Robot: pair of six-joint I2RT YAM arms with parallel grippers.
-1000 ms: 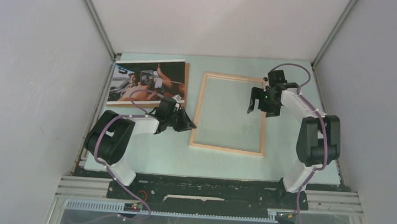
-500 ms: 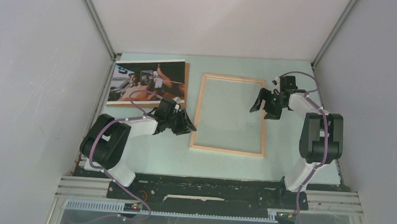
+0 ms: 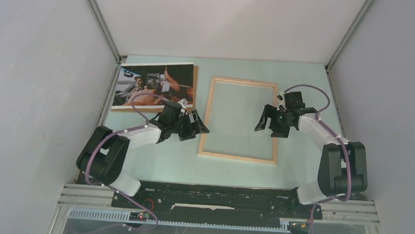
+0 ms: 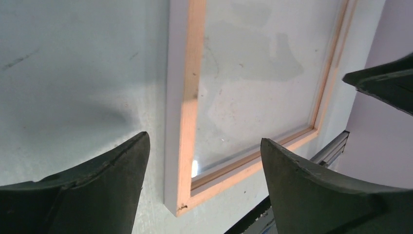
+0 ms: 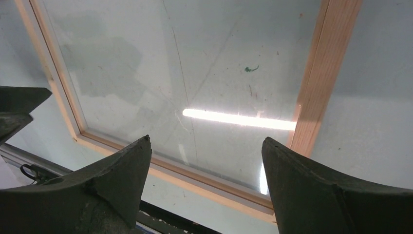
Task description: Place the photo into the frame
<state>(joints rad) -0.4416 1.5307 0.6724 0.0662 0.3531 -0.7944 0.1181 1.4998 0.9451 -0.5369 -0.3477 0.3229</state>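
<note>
Top view, far left: the photo (image 3: 156,86) lies face up on a brown backing board (image 3: 195,87) in the far-left corner of the tabletop (image 3: 154,162). It is just left of the frame (image 3: 206,117), apart from it and not in it. Only this view shows the photo.

The left end effector (image 3: 196,131) sits near the frame's left rail, just near of the photo, touching neither. In the left wrist view the left end effector (image 4: 204,141) has its jaws spread wide with nothing between them. This view also shows the frame (image 4: 187,97) down to its near-left corner, with the clear pane inside it.

The frame lies flat mid-tabletop, with the tabletop visible through the pane.

The right end effector (image 3: 266,130) hangs over the frame's right side. In the right wrist view the right end effector (image 5: 205,140) is also wide and holds nothing. The frame's rail (image 5: 324,73) passes under the right finger. Only this view shows a bright light strip reflected in the pane and a small green mark.
</note>
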